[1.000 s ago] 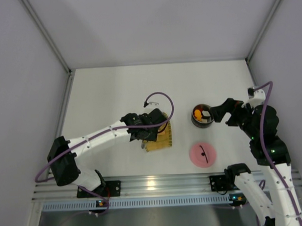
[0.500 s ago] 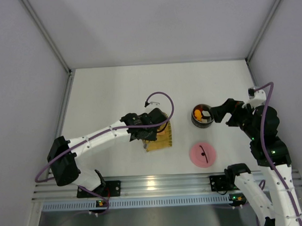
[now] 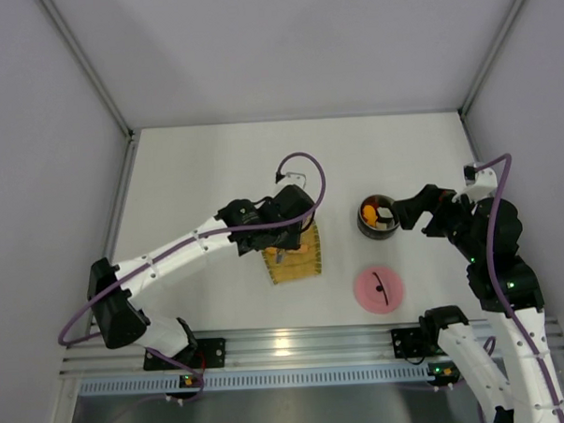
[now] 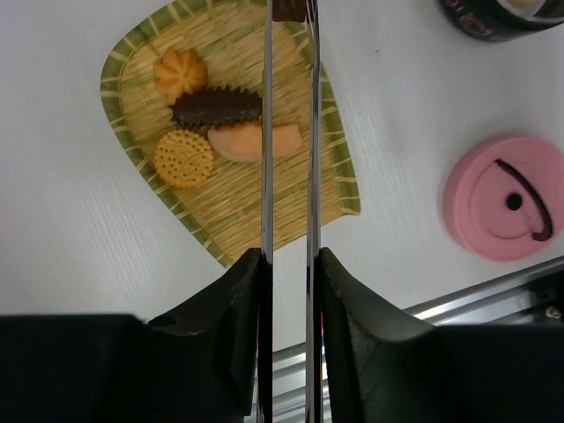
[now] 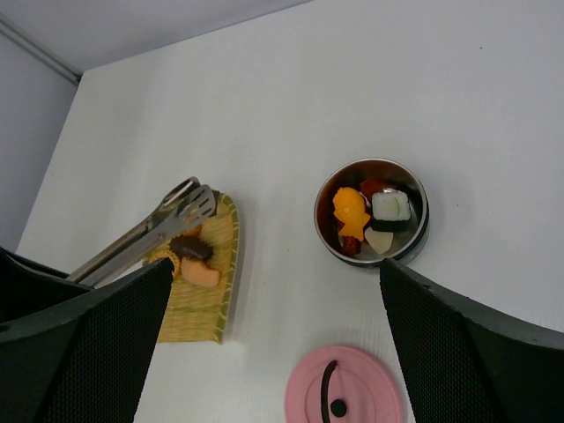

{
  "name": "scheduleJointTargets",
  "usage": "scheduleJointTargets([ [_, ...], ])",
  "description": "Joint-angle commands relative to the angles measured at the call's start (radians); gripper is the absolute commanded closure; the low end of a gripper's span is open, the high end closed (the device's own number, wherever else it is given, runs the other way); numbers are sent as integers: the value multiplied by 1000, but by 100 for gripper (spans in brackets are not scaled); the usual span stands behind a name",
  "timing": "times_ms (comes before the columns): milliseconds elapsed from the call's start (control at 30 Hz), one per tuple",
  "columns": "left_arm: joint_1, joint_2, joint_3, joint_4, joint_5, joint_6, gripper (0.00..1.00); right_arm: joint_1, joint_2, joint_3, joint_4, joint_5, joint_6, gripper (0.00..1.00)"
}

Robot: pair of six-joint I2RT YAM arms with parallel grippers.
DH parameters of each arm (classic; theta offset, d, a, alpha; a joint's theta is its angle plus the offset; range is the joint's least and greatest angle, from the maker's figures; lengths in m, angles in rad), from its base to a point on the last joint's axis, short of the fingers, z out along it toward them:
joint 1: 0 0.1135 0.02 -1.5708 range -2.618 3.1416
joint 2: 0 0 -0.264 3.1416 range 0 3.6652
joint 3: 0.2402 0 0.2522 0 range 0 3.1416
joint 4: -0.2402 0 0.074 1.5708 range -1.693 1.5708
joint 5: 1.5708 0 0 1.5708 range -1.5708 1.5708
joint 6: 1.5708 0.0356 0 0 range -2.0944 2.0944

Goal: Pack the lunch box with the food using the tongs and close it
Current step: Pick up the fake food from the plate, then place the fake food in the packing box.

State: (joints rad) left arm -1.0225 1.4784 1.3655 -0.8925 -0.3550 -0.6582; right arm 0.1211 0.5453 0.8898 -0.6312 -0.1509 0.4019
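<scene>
My left gripper [image 4: 289,256] is shut on the tongs [image 4: 267,132], squeezing their two thin arms nearly parallel above the yellow woven tray [image 4: 238,194]. A small dark bit shows between the tong tips at the top edge of the left wrist view. On the tray lies food: an orange flower [image 4: 179,74], a dark brown piece [image 4: 216,107], a salmon piece [image 4: 256,141] and a round cookie [image 4: 183,159]. The lunch box [image 5: 371,211] stands uncovered and holds an orange fish [image 5: 350,211] and a sushi roll [image 5: 391,208]. My right gripper [image 5: 275,264] hangs open beside the box [image 3: 378,217].
The pink lid [image 3: 378,289] lies flat on the table in front of the lunch box, handle mark up. The aluminium rail [image 3: 297,342] runs along the near edge. Grey walls close in the table on three sides.
My left gripper has shut on the tongs and risen, shifting slightly back and right, so more of the tray shows. The right arm has not moved.
</scene>
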Motion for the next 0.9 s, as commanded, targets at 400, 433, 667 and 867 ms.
scheduleJointTargets([
  [400, -30, 282, 415, 165, 180, 83, 71, -11, 10, 72, -33, 39, -15, 0],
  [433, -30, 298, 440, 173, 201, 83, 71, -11, 10, 74, -36, 39, -18, 1],
  [667, -36, 410, 501, 234, 267, 85, 71, -11, 8, 89, -55, 45, -28, 1],
  [867, -36, 462, 532, 254, 280, 77, 70, -11, 8, 95, -62, 50, -35, 1],
])
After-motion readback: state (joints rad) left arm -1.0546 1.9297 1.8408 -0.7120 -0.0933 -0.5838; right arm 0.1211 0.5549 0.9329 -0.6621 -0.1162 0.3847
